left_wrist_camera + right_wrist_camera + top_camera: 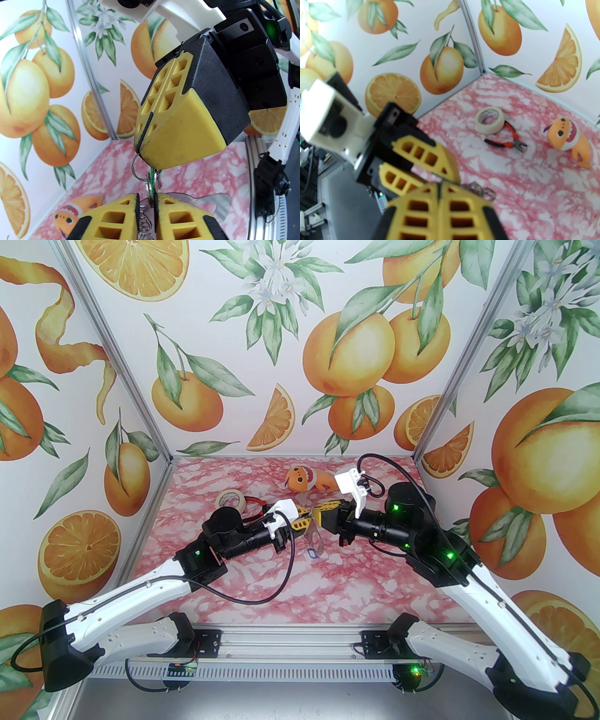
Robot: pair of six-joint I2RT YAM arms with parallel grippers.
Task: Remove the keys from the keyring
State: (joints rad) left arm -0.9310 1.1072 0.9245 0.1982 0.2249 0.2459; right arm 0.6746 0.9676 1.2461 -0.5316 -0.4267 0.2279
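We're right on the silver metal keyring [150, 187] with its cluster of small rings. It's up off the pink marbled table [262, 577], hanging between two gripper tips over the middle of the surface. From the left wrist we get the detail: the right gripper [142, 143] has its yellow fingers pressed together, a thin wire loop of the keyring pinched at the very tip. A sliver of the bright green plastic key tag [153, 174] hangs edge-on just under it. Below, the left gripper [147, 198] has its jaws narrow, slightly open around the ring cluster, with a flat silvery fish-tailed metal piece [215, 202] jutting out beside one finger. The overhead camera gives us what that one can't: the blue key tag [312, 553] dangling lowest under the meeting point. Over on the right wrist we pick up the backdrop: a beige roll of tape [489, 120] just beside red-handled pliers [507, 143], and an orange plush toy [567, 137] well apart from them. Both arms reach forward and bend inward at the elbow, wrists roughly level, grippers nose to nose.
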